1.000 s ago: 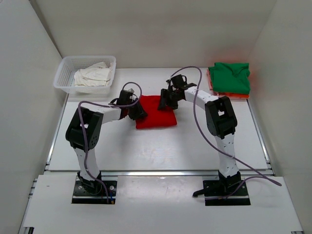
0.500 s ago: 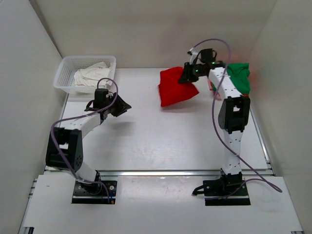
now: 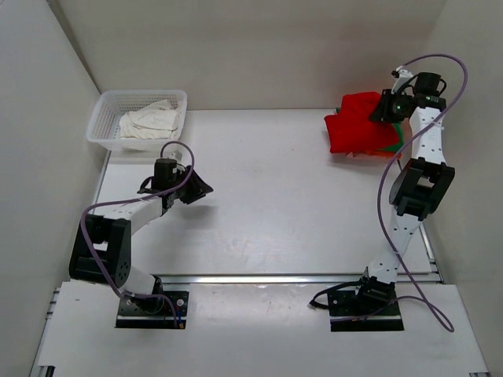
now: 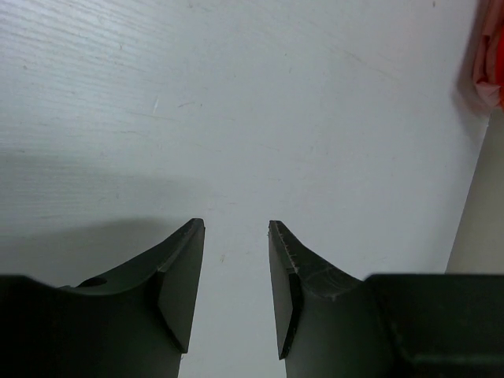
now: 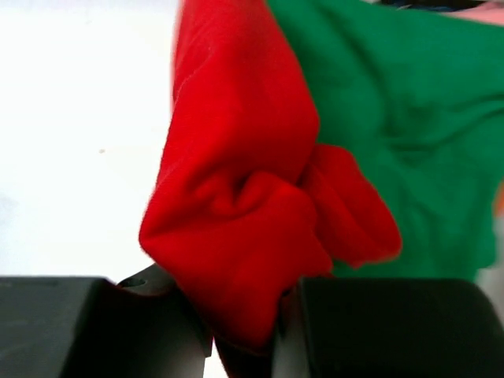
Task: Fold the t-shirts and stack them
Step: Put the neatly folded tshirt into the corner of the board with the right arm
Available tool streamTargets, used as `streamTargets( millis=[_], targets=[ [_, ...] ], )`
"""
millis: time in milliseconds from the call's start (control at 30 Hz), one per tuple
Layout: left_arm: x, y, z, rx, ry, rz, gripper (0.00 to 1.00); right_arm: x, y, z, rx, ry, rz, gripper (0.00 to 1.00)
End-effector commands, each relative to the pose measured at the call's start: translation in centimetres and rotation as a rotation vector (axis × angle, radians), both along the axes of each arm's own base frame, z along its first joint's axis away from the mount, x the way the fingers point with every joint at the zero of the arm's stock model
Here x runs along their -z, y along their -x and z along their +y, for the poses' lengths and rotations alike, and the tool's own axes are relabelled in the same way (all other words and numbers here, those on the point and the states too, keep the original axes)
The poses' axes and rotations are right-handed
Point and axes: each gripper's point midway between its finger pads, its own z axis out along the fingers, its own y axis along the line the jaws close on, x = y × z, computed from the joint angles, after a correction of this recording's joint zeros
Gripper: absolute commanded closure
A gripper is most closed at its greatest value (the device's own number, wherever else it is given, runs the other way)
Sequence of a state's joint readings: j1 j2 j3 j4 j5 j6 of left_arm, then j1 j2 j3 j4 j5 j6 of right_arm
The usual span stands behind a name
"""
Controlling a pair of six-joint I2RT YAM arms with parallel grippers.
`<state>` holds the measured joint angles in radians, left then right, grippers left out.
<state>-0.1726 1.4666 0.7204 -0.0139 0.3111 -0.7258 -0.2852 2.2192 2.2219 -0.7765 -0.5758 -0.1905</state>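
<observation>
Here, reading left to right: a white mesh basket (image 3: 100,118) at the far-left corner of the table (image 3: 267,204) holds a crumpled off-white t-shirt (image 3: 148,122), not yet folded. Just right of it, the left hand (image 3: 198,188) hovers low over bare table; its wrist view shows the jaws parted with nothing between them, so it is released and empty.

At the far-right corner the red t-shirt (image 3: 357,129), folded into a roughly rectangular packet, is pinched by one gathered edge in the clenched right hand (image 3: 383,108). From that grip the packet extends leftward, toward the table's middle, so its long axis runs roughly across the table. The green t-shirt (image 5: 394,118) lies under and beyond the red cloth, showing in the top view only as a sliver below the right hand. It is the top of the stack.

The coming placement appears to turn on this offset. The red packet sits over the stack but reaches left of it, and only the right hand is near; the left is well apart.
</observation>
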Motion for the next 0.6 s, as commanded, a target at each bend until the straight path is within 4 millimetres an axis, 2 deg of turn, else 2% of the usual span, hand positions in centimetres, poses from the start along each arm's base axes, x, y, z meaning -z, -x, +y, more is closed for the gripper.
streamTargets(
  millis=[0,167,233,267,333,433,467,533,567],
  targets=[
    [-0.5,-0.1,-0.1,0.034,-0.008,-0.050,0.50,-5.1,-1.9,-0.9,-0.020,0.100,-0.200,1.00],
    [0.3,0.3,0.1,0.031,-0.020,-0.030,0.51,-8.1,-3.0,-2.5,0.050,0.192,-0.304,1.00],
    [0.3,0.1,0.2,0.028,-0.023,-0.034,0.50,-8.2,-3.3,-2.8,0.071,0.187,-0.325,1.00],
    [0.8,0.3,0.3,0.022,-0.028,-0.024,0.51,-9.8,-3.7,-3.5,0.103,0.195,-0.378,1.00],
    [1.0,0.4,0.1,0.026,-0.029,-0.022,0.50,-10.1,-4.2,-4.0,0.130,0.205,-0.408,1.00],
    [1.3,0.6,-0.1,0.028,-0.019,-0.009,0.50,-10.1,-5.2,-5.6,0.186,0.238,-0.418,1.00],
    [1.5,0.7,-0.2,0.031,-0.023,-0.009,0.51,-8.0,-5.7,-5.7,0.189,0.239,-0.374,1.00],
    [1.9,0.8,-0.2,0.031,-0.023,0.006,0.50,-7.4,-6.0,-7.2,0.227,0.281,-0.346,0.99],
    [1.7,0.7,0.0,0.029,-0.028,0.000,0.50,-6.4,-6.2,-7.6,0.243,0.298,-0.326,1.00]
  ],
)
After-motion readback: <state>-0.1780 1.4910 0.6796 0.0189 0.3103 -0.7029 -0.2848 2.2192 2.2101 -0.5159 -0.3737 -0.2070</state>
